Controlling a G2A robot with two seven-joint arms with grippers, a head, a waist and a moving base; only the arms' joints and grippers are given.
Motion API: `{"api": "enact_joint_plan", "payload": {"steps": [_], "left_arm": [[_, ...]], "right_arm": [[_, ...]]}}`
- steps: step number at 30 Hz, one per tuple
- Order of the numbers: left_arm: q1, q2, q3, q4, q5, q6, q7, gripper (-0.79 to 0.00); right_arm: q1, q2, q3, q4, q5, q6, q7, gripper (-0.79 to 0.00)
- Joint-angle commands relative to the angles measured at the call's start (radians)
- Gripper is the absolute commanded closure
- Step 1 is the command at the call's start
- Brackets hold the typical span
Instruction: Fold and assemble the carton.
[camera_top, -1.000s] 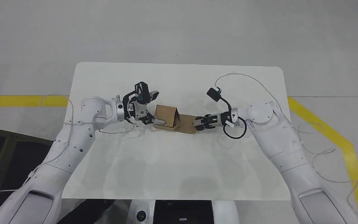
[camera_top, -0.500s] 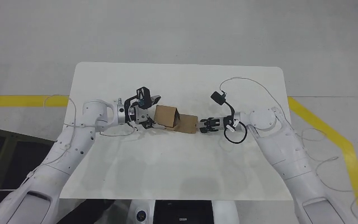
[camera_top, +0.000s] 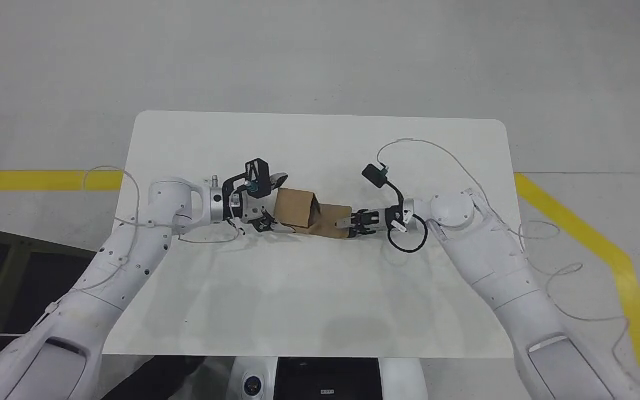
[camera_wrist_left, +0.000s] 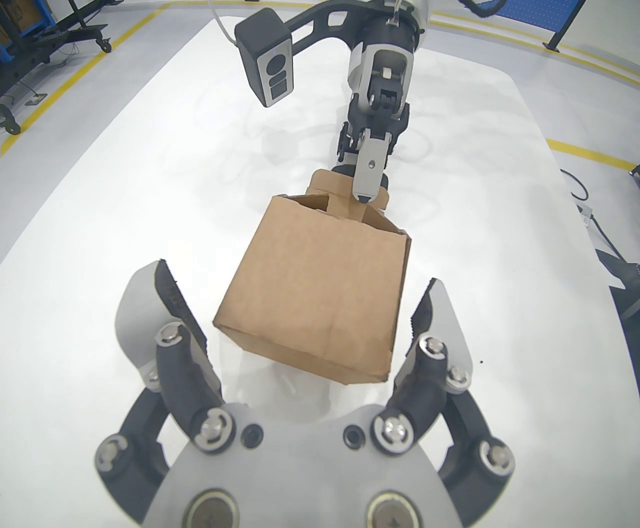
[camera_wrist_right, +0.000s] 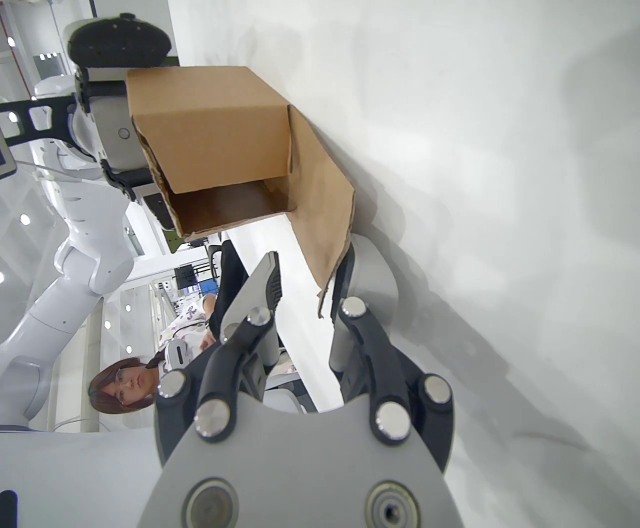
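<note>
Carton (camera_top: 305, 210) lies on its side near the middle of the white tabletop (camera_top: 200, 140), brown cardboard, between the two arms. Left claw (camera_wrist_left: 295, 300) is spread wide at the carton's near end, w/ one finger (camera_wrist_left: 150, 310) on each side of the box. Pads sit close to the walls but gaps show on both sides, so no grip.

Opp. end of the carton is open and faces the right claw (camera_wrist_right: 312, 272); the hollow inside shows in the right wrist view. One long flap (camera_wrist_right: 320, 220) sticks out from that open end. Right claw is partly spread, approx. a quarter open, w/ the flap's free edge between its fingers. The lower finger (camera_wrist_right: 370, 270) sits under the flap, and the upper finger (camera_wrist_right: 262, 285) is above it. In the left wrist view the upper fingertip seems to meet the flap's top face, but the right wrist view shows a gap, so contact can't be told for sure.
</note>
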Motion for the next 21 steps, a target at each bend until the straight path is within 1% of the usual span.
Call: {"api": "enact_joint_plan", "payload": {"steps": [1,10,16,19,21], "left_arm": [[-0.002,0.0,0.002,0.002,0.002,0.0,0.003,-0.785],[-0.003,-0.001,0.001,0.005,0.011,0.0,0.01,-0.785],[-0.002,-0.002,-0.002,0.003,0.018,0.0,0.011,-0.785],[-0.001,-0.003,-0.005,0.002,0.02,0.0,0.01,-0.785],[0.0,-0.003,-0.005,0.001,0.022,0.0,0.01,-0.785]], "right_arm": [[0.011,-0.007,-0.011,0.017,0.022,-0.017,0.004,-0.209],[0.041,-0.024,-0.023,0.037,0.099,-0.094,0.016,-0.203],[0.055,-0.033,-0.034,0.04,0.133,-0.122,0.023,-0.209],[0.066,-0.04,-0.044,0.055,0.145,-0.135,0.019,-0.228],[0.072,-0.046,-0.05,0.066,0.162,-0.152,0.015,-0.259]]}}
